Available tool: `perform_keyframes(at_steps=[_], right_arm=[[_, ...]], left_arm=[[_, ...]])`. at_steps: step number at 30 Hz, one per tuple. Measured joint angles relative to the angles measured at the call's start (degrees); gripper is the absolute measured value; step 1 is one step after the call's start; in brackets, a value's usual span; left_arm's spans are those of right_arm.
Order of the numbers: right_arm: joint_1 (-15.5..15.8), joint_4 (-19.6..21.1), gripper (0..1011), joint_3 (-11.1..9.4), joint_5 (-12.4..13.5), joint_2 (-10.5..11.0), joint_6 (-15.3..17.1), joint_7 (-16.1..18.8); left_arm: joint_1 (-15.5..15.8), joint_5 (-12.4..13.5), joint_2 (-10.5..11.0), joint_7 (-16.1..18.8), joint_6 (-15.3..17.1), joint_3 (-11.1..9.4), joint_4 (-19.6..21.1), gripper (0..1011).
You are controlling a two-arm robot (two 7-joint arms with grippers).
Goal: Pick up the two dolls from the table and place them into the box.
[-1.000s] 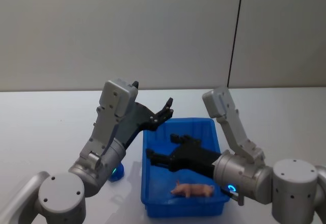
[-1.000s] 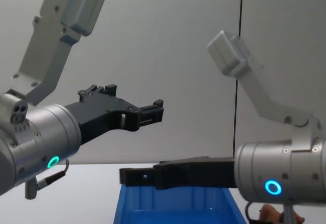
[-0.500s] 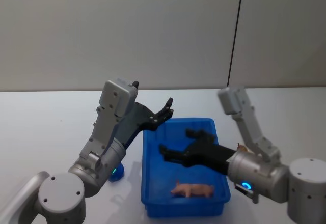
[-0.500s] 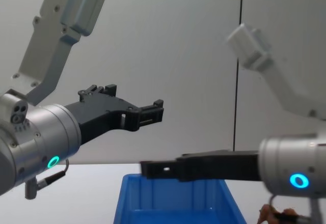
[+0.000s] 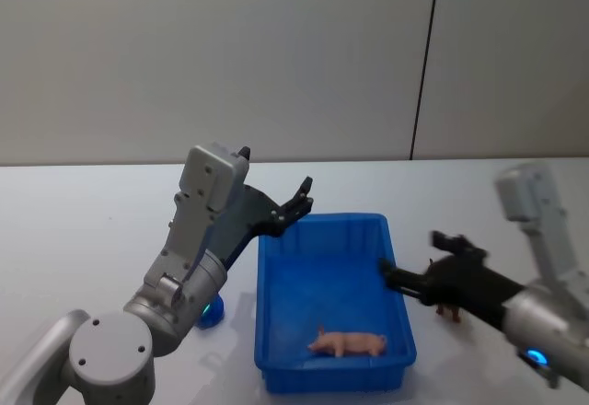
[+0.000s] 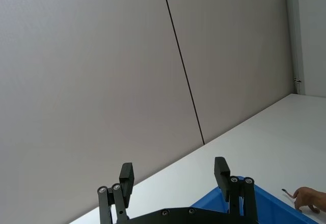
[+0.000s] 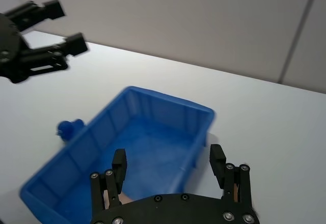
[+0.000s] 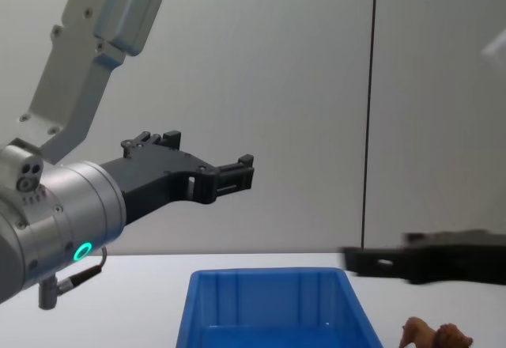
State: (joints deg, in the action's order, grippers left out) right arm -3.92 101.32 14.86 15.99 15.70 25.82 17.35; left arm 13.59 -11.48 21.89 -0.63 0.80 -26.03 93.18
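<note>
— What sits on the white counter [image 5: 74,221]?
— The blue box [image 5: 267,313], open side up.
— And the hands?
— The left hand [image 5: 302,198] hangs above the box's far left corner, fingers spread, holding nothing. The right hand [image 5: 411,256] is over the box's right rim, spread and empty too.
— The dolls?
— The pink doll [image 5: 348,341] lies inside the box, by its near wall. The brown doll [image 5: 449,310] is on the counter just beside the box's right wall.
</note>
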Motion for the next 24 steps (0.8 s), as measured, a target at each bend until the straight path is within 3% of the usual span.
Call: perform_keyframes(at_steps=[6, 13, 18, 24], right_arm=[[5.33, 4.46, 1001, -2.91, 1.88, 4.57, -0.96, -3.98], [14.55, 9.96, 1001, -7.93, 5.44, 11.52, -2.33, -9.00], [18.38, 11.75, 1001, -9.83, 6.89, 14.44, -2.30, -10.16], [20.29, 12.43, 1001, -10.74, 7.56, 16.52, -2.07, -9.21]], left_arm=[[0.00, 0.00, 0.00, 0.00, 0.00, 0.00, 0.00, 1001], [0.00, 0.00, 0.00, 0.00, 0.00, 0.00, 0.00, 1001], [0.00, 0.00, 0.00, 0.00, 0.00, 0.00, 0.00, 1001], [0.00, 0.00, 0.00, 0.00, 0.00, 0.00, 0.00, 1001]])
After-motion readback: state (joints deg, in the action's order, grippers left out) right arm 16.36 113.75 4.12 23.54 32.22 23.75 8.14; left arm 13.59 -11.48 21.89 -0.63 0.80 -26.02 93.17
